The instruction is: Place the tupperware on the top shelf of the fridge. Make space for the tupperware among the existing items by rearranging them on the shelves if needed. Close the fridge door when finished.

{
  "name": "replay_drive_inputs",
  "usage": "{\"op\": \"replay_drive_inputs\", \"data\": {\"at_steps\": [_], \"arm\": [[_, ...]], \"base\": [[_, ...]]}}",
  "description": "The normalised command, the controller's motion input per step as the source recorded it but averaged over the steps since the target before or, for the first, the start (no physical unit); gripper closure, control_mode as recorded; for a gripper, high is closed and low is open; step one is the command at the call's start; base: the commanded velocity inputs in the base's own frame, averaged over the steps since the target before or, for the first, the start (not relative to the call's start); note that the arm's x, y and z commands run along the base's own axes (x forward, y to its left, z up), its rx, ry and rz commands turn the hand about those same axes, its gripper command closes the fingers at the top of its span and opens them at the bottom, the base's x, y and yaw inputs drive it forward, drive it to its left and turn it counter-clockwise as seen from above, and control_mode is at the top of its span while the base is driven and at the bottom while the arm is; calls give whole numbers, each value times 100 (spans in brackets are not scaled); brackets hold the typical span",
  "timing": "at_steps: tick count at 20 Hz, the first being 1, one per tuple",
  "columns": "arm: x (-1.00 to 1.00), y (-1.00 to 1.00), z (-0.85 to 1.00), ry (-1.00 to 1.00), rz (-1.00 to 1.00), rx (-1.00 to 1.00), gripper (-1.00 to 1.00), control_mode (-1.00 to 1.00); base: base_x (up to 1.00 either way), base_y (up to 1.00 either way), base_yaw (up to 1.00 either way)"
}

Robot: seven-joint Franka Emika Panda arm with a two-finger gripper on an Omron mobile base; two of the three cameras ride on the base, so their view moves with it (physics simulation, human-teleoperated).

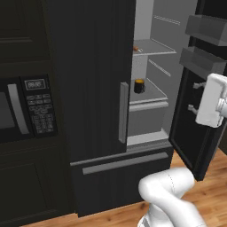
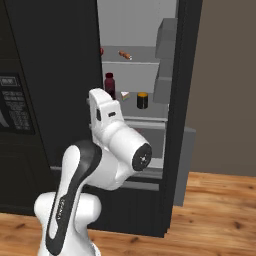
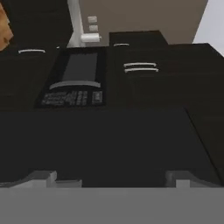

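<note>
Fridge (image 2: 50,75) right door open; jar (image 2: 142,100) w/ orange top on 2nd shelf (image 2: 155,111). Gripper (image 3: 111,177) fingers spread apart, holding nothing.

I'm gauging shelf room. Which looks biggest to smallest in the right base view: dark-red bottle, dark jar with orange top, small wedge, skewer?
1. dark-red bottle
2. dark jar with orange top
3. skewer, though it sits farther back, so unsure
4. small wedge

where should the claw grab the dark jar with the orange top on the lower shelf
Judging from the base views: take the dark jar around its upright round body, below the orange top, coming level from the open front. The shelf above blocks a top-down approach, and the dark-red bottle stands well off to its side.
</note>
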Motion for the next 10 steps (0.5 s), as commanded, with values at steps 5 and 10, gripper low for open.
{"op": "replay_drive_inputs", "data": {"at_steps": [5,10], "arm": [[-23,-94,7,-6,3,5,-100,-100],[-6,-100,0,0,-1,6,-100,-100]], "base": [[0,0,0],[0,0,0]]}}
